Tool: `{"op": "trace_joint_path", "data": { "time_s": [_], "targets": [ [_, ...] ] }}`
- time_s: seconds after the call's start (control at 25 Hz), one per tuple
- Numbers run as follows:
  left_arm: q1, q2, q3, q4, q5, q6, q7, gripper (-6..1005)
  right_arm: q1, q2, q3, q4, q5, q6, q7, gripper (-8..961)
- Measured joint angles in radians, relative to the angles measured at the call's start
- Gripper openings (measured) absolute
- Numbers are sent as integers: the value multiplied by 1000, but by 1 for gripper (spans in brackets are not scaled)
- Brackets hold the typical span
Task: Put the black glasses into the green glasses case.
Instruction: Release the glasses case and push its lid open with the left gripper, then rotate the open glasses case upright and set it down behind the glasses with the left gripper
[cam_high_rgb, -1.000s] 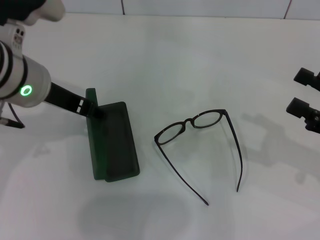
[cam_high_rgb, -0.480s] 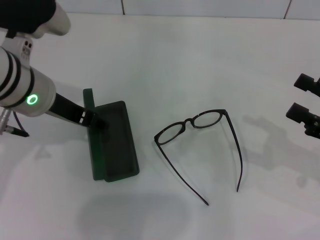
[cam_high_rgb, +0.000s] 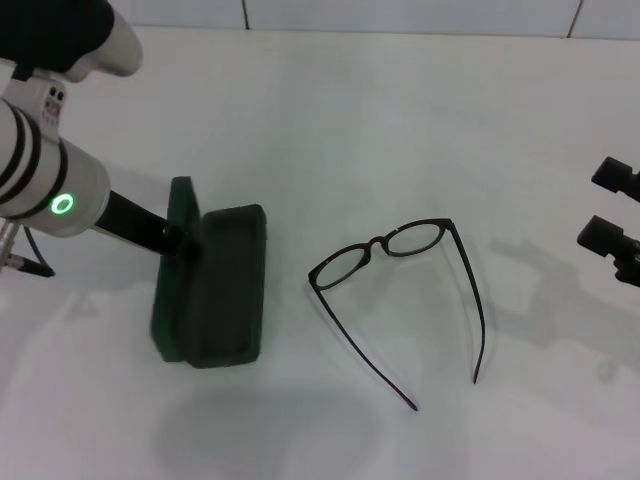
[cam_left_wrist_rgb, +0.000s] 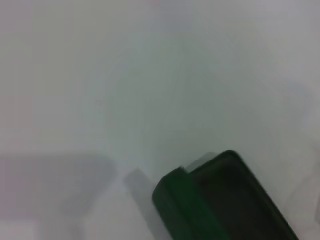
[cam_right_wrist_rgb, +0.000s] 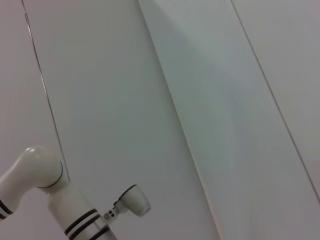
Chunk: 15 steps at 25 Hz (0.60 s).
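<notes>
The green glasses case (cam_high_rgb: 225, 285) lies open at the table's left, its lid (cam_high_rgb: 172, 275) raised along its left side. My left gripper (cam_high_rgb: 180, 240) sits at the lid near the case's far end and is closing, still partly open. One end of the case shows in the left wrist view (cam_left_wrist_rgb: 220, 200). The black glasses (cam_high_rgb: 385, 248) lie unfolded in the middle of the table, right of the case, temple arms pointing toward me. My right gripper (cam_high_rgb: 610, 205) hovers at the far right edge, open and empty, well away from the glasses.
The white table (cam_high_rgb: 400, 110) bears only the case and the glasses. A wall line runs along the table's far edge (cam_high_rgb: 400, 30). The right wrist view shows only white panels and a white arm segment (cam_right_wrist_rgb: 45, 200).
The case has swung: its near end moved left and its far end right, with my left gripper at the lid. The glasses have not moved. My right gripper drifted slightly right.
</notes>
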Motion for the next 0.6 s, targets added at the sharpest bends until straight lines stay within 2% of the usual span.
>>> {"op": "trace_joint_path", "data": {
  "time_s": [0.36, 0.6],
  "targets": [
    [-1, -2, 12, -2, 0, 1, 6, 297, -8, 1, 0, 0, 0, -4, 0, 885],
    [-11, 1, 7, 11, 0, -1, 38, 195, -19, -2, 2, 0, 6, -3, 0, 885]
  ]
}}
